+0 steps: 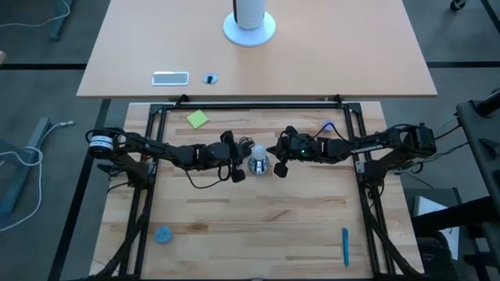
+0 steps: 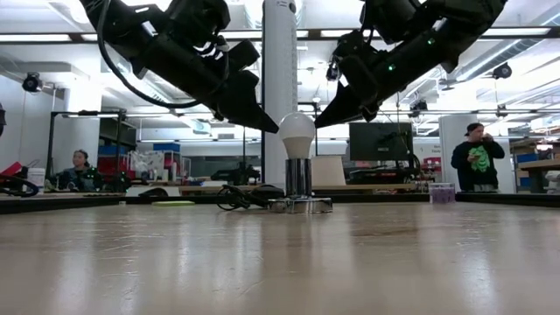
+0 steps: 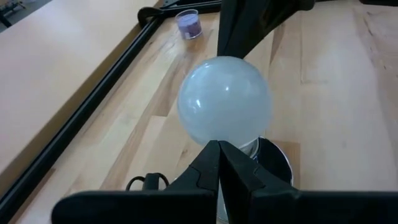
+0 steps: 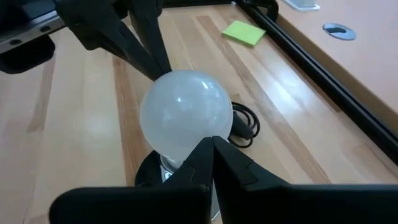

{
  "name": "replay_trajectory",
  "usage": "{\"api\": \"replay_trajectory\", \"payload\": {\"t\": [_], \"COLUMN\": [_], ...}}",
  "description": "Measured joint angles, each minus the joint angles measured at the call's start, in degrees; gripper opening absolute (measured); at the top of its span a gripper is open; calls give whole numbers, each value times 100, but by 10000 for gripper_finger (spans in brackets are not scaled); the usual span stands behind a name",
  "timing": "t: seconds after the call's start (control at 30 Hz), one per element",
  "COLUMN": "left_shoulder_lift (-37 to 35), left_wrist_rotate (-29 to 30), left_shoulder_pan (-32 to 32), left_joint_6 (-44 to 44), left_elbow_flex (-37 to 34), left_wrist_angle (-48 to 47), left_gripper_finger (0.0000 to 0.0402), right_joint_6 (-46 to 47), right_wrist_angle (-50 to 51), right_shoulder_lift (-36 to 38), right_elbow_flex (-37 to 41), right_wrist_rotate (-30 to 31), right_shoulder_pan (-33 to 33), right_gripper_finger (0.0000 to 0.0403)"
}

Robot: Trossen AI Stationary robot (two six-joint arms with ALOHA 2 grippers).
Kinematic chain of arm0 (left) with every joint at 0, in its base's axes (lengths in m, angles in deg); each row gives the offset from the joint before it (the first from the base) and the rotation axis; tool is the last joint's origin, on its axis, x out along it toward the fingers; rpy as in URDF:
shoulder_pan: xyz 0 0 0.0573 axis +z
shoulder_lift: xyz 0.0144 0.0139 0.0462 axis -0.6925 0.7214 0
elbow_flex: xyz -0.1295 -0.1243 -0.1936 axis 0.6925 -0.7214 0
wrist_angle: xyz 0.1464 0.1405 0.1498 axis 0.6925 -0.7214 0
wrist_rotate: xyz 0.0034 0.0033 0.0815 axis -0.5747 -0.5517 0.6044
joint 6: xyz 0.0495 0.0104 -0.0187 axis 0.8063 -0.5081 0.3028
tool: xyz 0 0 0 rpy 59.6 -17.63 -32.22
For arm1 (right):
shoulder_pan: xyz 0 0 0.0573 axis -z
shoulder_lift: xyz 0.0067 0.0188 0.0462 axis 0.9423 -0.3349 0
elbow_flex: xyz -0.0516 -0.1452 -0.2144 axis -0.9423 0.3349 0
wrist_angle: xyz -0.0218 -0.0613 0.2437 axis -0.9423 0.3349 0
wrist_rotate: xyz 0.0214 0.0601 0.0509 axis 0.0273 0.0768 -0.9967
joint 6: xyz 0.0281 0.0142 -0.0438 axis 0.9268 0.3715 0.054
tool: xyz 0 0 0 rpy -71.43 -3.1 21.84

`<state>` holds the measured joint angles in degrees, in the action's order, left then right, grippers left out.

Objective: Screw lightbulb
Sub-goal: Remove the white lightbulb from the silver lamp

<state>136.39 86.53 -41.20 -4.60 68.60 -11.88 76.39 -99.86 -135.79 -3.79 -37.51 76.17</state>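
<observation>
From above, you are seeing the lightbulb standing in its silver socket mid-table, between both arms. At table level, the left pincer and right pincer are flanking it, their tips touching the glass. In both wrist views, each pincer's fingers are pressing together, holding nothing.

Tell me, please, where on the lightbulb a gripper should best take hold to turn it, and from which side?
Probably the round globe of the lightbulb, at its widest part, coming from above: it stands upright in the silver socket, so only the globe is exposed. Both the left gripper and right gripper sit shut beside it and would need to open first.
</observation>
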Motion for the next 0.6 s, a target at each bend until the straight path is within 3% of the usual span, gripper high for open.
{"api": "replay_trajectory", "payload": {"t": [0.6], "left_shoulder_lift": [0], "left_wrist_rotate": [-19], "left_shoulder_pan": [-19], "left_joint_6": [14], "left_elbow_flex": [0], "left_wrist_angle": [33], "left_gripper_finger": [0], "right_joint_6": [-7], "right_wrist_angle": [1], "right_shoulder_lift": [-4], "right_elbow_flex": [22], "right_wrist_rotate": [185], "right_shoulder_pan": [52], "right_gripper_finger": [0]}}
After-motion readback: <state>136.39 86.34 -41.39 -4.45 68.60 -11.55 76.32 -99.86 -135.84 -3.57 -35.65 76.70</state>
